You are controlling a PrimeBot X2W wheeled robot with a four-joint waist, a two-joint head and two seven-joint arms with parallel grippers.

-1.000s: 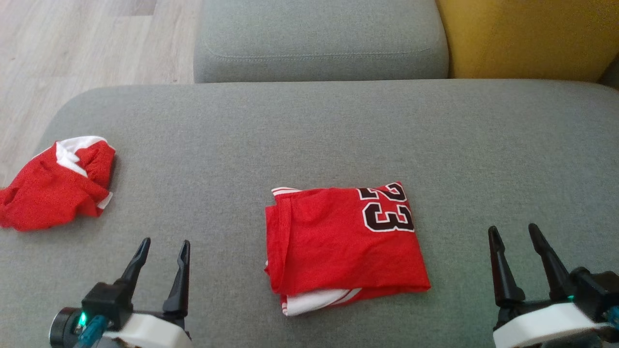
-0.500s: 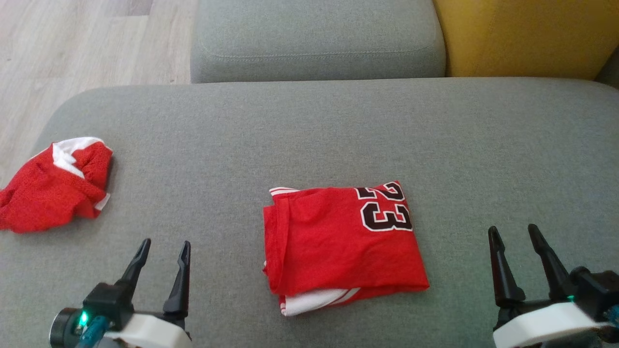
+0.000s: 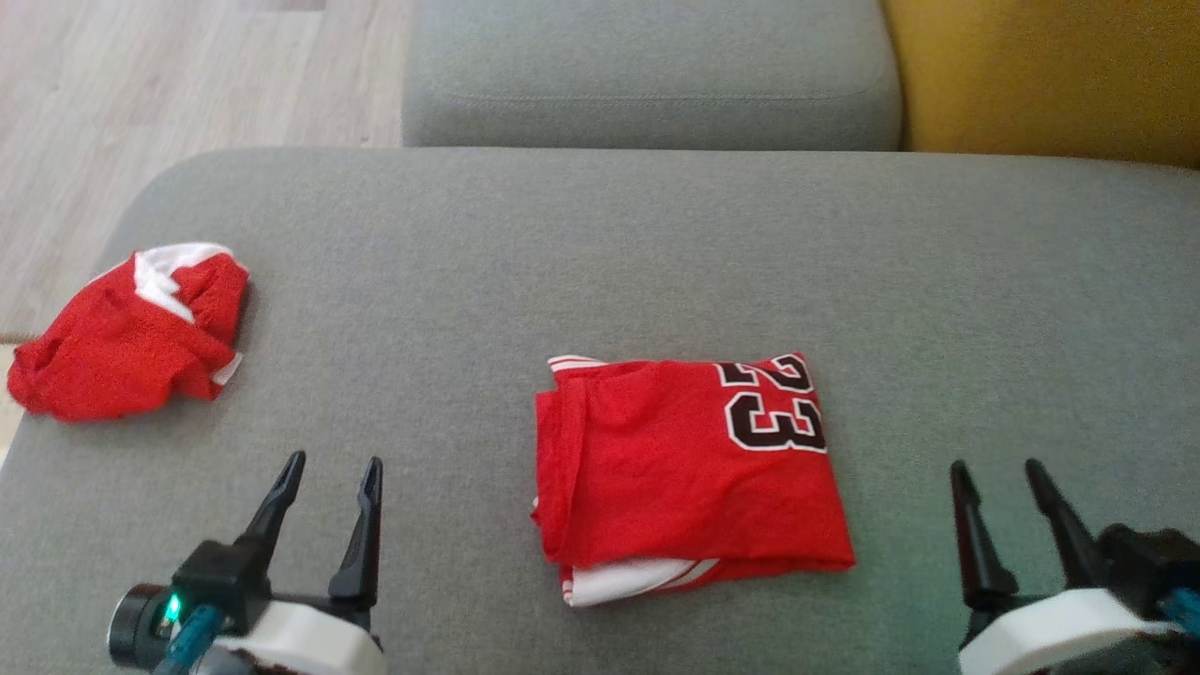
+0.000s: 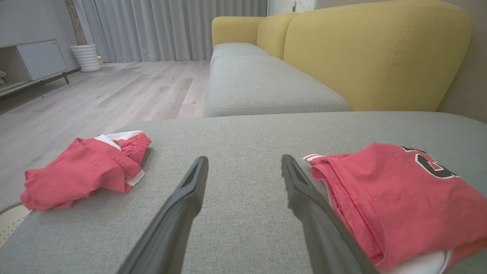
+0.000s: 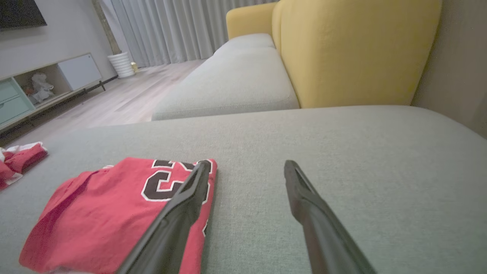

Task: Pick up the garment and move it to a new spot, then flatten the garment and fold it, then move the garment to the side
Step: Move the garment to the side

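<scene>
A red garment (image 3: 684, 469), a jersey with a black "23", lies folded into a rectangle in the middle of the grey cushion (image 3: 656, 234), a white striped edge showing beneath its near side. My left gripper (image 3: 336, 461) hovers open near the front, left of the garment (image 4: 399, 198). My right gripper (image 3: 994, 466) is open too, to the garment's right (image 5: 114, 205). In the wrist views, the left gripper (image 4: 244, 160) and the right gripper (image 5: 248, 163) have nothing between their fingers. A crumpled red and white cloth (image 3: 131, 337) lies at the cushion's far left edge.
Beyond the cushion sits a second grey seat (image 3: 647, 84) with a yellow backrest (image 3: 1050, 75) on the right. Pale wooden floor (image 3: 141, 84) drops away at the left, close behind the crumpled cloth (image 4: 83, 171). Open cushion surface stretches behind the garment and to its right.
The head camera has shifted, so the whole picture sits a little further right. The garment, the crumpled cloth and my open left gripper have stayed where they were, but my open right gripper has come down a little.
</scene>
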